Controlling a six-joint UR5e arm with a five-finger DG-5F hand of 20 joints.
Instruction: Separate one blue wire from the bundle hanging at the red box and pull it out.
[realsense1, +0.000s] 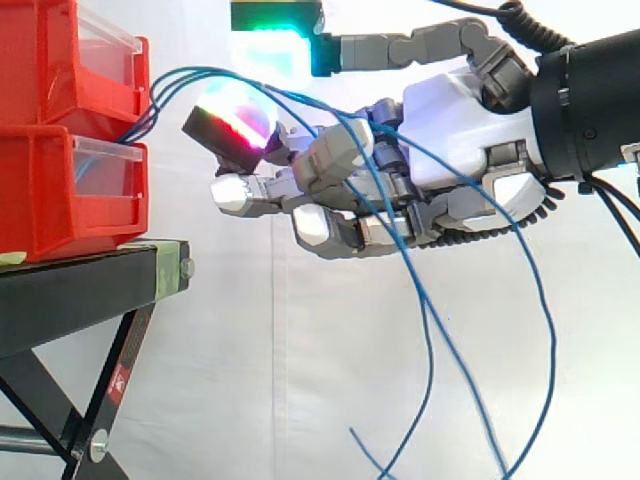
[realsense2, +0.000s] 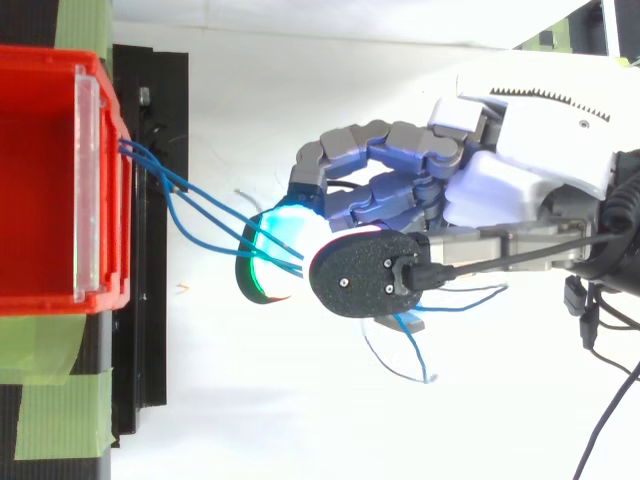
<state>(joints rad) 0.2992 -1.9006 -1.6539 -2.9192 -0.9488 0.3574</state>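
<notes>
A bundle of blue wires (realsense1: 215, 72) comes out between the two stacked red bins (realsense1: 60, 190) and arches right over my hand (realsense1: 460, 120). The hand reaches in from the right, a short gap away from the bins. Its curled fingers (realsense1: 335, 155) have one blue wire threaded between them, which then drops below the hand. The other wires drape over the palm and hang down (realsense1: 540, 300). The thumb stretches out above, its pad (realsense1: 275, 35) glowing green. From above, the wires (realsense2: 150, 166) run from the bin's front to under the hand (realsense2: 500, 190).
The red bin (realsense2: 40, 170) sits on a black stand (realsense1: 80, 290) with green tape (realsense2: 60, 400) on its top. A white curtain is the backdrop. Below and right of the stand is open space where the wire ends dangle.
</notes>
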